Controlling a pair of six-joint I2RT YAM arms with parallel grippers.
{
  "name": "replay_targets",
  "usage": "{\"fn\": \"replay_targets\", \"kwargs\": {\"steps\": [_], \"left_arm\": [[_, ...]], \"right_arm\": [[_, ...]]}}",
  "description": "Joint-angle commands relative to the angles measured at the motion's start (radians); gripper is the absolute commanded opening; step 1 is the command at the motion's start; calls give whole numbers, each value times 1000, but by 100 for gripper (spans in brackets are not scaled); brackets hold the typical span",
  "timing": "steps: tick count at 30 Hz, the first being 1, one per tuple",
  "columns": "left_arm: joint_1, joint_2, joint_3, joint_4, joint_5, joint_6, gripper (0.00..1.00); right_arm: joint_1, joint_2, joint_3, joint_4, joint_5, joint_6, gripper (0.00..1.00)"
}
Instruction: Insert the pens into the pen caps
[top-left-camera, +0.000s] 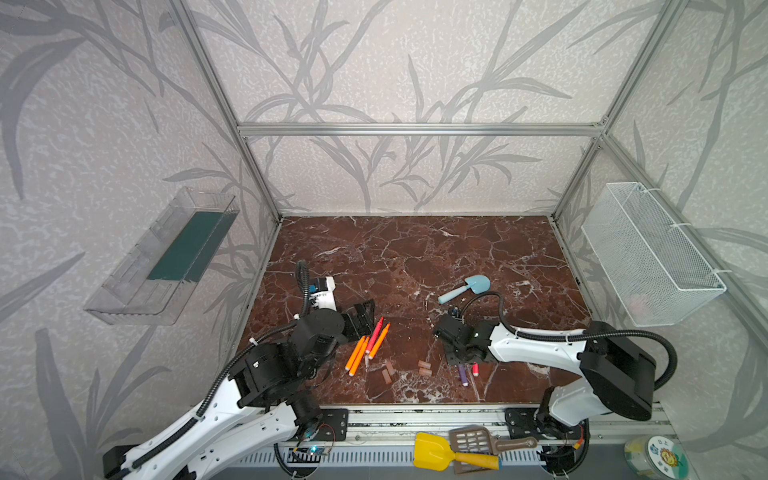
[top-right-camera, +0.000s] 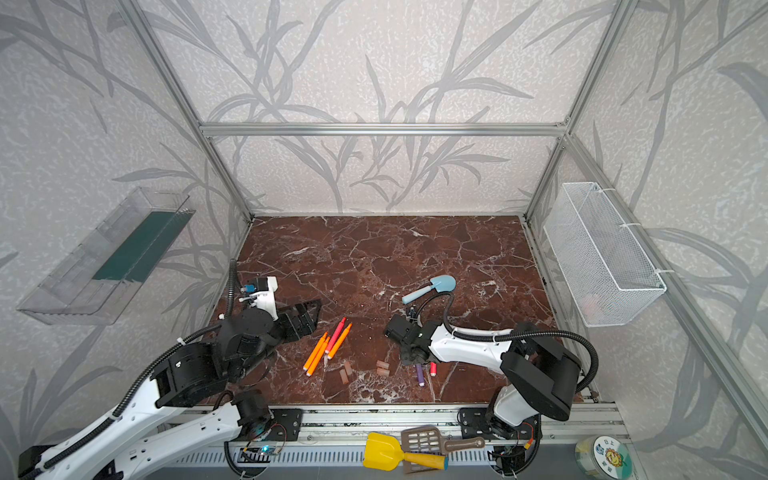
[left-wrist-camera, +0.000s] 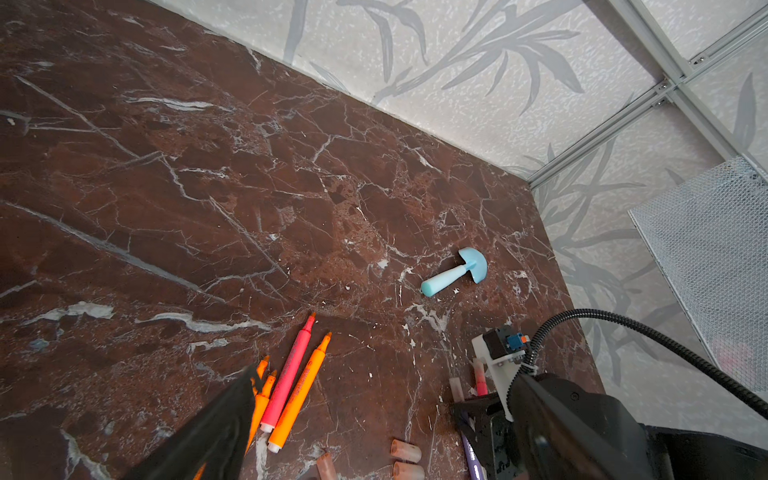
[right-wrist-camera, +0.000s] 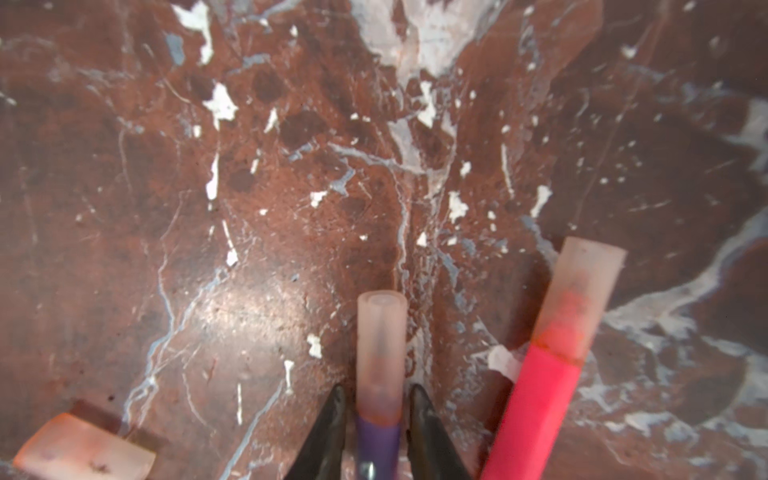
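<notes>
Fig.: 2 of 6 capped: purple pen (top-left-camera: 462, 375), pink pen (top-left-camera: 475, 369), lower centre. 4 bare pens (top-left-camera: 380, 340), 4 loose caps (top-left-camera: 424, 368) left. R gripper (right-wrist-camera: 377, 390) straddles purple pen, jaws slack; L gripper (top-left-camera: 360, 316) open, empty.

Both top views: a stereo pair high over the 6 o'clock edge of the marble table (top-left-camera: 415, 257), facing down toward 12, distant, whole scene. Left wrist view: raised near 9 o'clock, facing 2 o'clock, sharing the blue shovel (left-wrist-camera: 455, 272) and orange pens (left-wrist-camera: 297, 399) with them. Right wrist view: very close at 5 o'clock, facing down on the purple pen (right-wrist-camera: 378, 444).
</notes>
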Motion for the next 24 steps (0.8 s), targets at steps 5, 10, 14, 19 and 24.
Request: {"fn": "replay_targets", "kwargs": {"steps": [5,10,14,19,24], "left_arm": [[1,-9,10,-7,-22,6,99],[1,6,24,-10,11,6,99],[1,9,14,-3,13,-3,99],[1,12,-48,17,-47,-10,99],[1,62,-172,133,-8,134,96]], "right_arm": [[-2,-154,13,-98,98,-13,46],[1,-280,-9,-92,110,-45,49],[7,-396,-55,-58,101,-65,50],[10,-508,-95,-35,88,-79,52],[14,-542,-108,-8,69,-84,52]]}}
